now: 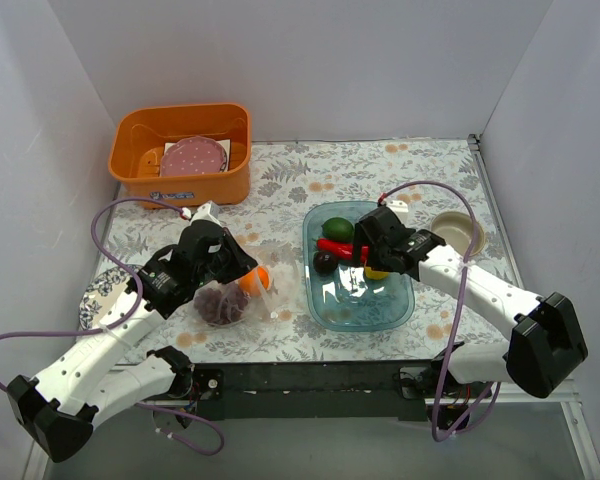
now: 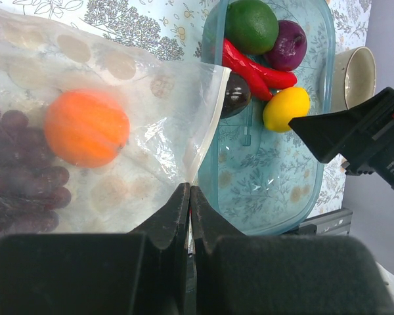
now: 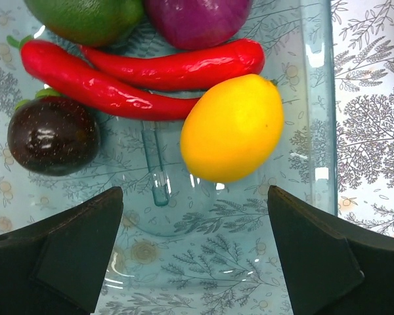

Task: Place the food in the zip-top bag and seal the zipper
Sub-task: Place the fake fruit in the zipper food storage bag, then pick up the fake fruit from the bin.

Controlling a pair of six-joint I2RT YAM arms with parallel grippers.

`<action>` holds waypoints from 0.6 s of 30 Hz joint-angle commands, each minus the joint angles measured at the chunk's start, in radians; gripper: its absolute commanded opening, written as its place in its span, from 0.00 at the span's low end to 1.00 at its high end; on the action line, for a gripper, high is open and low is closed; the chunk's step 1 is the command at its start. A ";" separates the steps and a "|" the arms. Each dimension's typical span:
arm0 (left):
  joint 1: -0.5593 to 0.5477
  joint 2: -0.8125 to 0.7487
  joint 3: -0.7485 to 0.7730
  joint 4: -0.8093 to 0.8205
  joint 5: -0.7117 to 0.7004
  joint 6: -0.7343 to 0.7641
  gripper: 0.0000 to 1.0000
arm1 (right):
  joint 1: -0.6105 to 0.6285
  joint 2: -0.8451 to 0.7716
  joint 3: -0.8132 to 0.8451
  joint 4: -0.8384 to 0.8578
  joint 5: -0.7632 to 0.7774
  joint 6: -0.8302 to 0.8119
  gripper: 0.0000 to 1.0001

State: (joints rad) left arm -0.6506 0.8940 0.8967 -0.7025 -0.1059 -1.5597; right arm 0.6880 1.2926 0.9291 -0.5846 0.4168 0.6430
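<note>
The clear zip-top bag (image 2: 151, 111) lies left of the blue tray (image 1: 395, 305) and holds an orange (image 2: 85, 128) and a dark red grape bunch (image 2: 13, 164). My left gripper (image 2: 189, 190) is shut on the bag's mouth edge, where the zipper strip (image 2: 210, 118) runs. My right gripper (image 3: 196, 216) is open above the tray, just short of the yellow lemon (image 3: 231, 128). Two red chilies (image 3: 118, 82), a dark round piece (image 3: 51, 134), a green fruit (image 3: 85, 16) and a purple piece (image 3: 197, 20) lie in the tray.
An orange basket (image 1: 145, 175) with a pink dotted plate (image 1: 193, 158) stands at the back left. A beige cup (image 1: 458, 232) sits right of the tray. A patterned plate (image 1: 98, 298) lies at the left edge.
</note>
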 commanded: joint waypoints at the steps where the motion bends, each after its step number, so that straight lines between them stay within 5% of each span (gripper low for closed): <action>1: -0.001 -0.006 0.013 0.008 0.012 0.000 0.00 | -0.041 -0.013 -0.001 0.026 -0.006 0.040 0.98; 18: -0.003 -0.010 0.001 0.009 0.017 0.006 0.00 | -0.120 0.116 -0.004 0.109 -0.046 -0.017 0.80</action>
State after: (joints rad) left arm -0.6506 0.8948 0.8967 -0.7013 -0.0959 -1.5593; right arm 0.5739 1.4067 0.9253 -0.5213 0.3710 0.6399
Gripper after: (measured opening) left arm 0.010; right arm 0.798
